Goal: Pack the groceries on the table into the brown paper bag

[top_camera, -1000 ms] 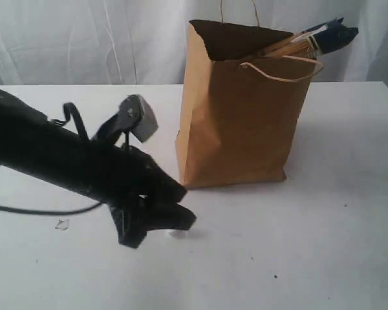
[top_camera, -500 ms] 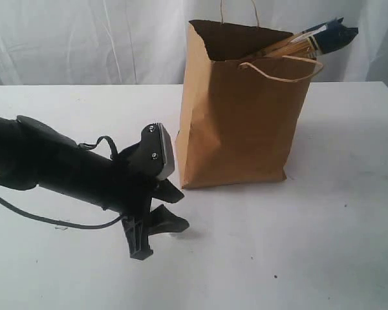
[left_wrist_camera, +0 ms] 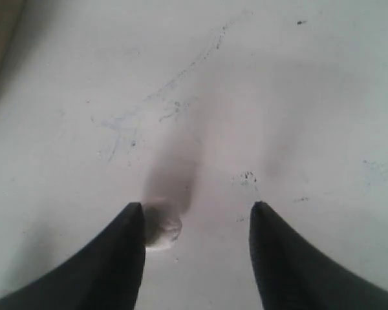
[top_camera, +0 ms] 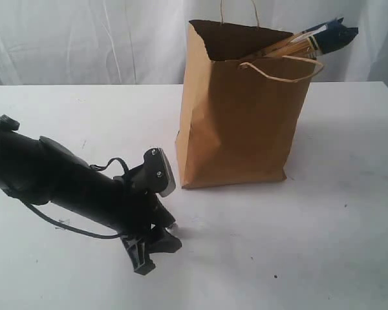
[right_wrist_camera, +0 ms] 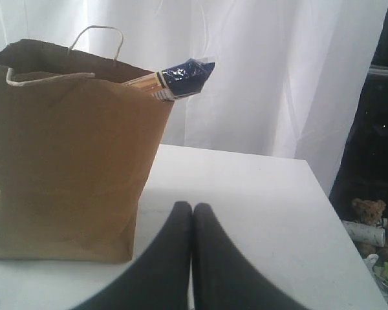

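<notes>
The brown paper bag (top_camera: 242,123) stands upright toward the back of the white surface (top_camera: 310,245), its mouth open. One long noodle packet (top_camera: 326,35) leans out of the top at the bag's right corner, with its dark blue end well above the jagged rim. The rest of the inside is in shadow, and I cannot tell what else is in there. No other groceries lie on the surface in any view.

The left end effector (left_wrist_camera: 196,206) is down at the surface in front of the bag's left corner. Its jaws stand partly apart and grip nothing. A small pale lump (left_wrist_camera: 163,229) lies on the surface, touching the inner side of one finger. The right end effector (right_wrist_camera: 192,213) hangs to the bag's right with its two fingers pressed flat together, empty.

Since a second ago the left arm (top_camera: 64,177) has sunk lower and drawn toward the near edge, so its fingertips now sit at the surface. The bag and packet have not shifted.

Count: one bag with two cord handles (top_camera: 281,76), one noodle packet, one pale lump.
</notes>
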Available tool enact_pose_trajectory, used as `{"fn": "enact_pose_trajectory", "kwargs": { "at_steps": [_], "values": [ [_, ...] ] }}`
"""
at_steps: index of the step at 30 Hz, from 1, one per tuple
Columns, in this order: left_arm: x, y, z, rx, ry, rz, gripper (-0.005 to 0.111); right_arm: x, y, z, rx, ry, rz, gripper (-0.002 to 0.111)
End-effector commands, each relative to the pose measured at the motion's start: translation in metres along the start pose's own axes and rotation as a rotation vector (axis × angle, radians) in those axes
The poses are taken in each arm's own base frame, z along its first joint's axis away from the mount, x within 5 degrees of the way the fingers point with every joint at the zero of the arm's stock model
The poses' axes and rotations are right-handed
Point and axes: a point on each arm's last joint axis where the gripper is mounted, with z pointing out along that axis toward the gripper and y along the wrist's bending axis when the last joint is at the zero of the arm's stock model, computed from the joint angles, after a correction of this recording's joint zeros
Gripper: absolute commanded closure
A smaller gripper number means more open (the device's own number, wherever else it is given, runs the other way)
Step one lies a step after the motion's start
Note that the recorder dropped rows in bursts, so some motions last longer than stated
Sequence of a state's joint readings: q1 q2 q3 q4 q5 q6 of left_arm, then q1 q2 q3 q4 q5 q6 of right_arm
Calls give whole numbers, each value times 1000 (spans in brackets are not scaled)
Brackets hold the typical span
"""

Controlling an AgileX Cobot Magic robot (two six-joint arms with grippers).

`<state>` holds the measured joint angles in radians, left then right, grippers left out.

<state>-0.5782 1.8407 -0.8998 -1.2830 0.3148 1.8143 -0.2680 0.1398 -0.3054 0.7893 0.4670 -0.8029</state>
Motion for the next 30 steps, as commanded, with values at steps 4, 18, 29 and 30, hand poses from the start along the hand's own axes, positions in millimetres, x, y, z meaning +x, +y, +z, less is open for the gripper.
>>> {"fn": "enact_pose_trajectory", "kwargs": {
  "at_steps": [4, 18, 29, 30],
  "values": [
    [1, -3, 1, 17, 5, 5, 71, 1, 0, 0, -1, -2, -1, 108],
    [-3, -2, -5, -4, -2, -116, 107, 1, 0, 0, -1, -2, -1, 108],
    [-47, -19, -78, -92, -131, -9, 107, 1, 0, 0, -1, -2, -1, 108],
    [-51, -21, -86, -104, -151, -2, 107, 1, 0, 0, -1, -2, -1, 108]
  ]
}}
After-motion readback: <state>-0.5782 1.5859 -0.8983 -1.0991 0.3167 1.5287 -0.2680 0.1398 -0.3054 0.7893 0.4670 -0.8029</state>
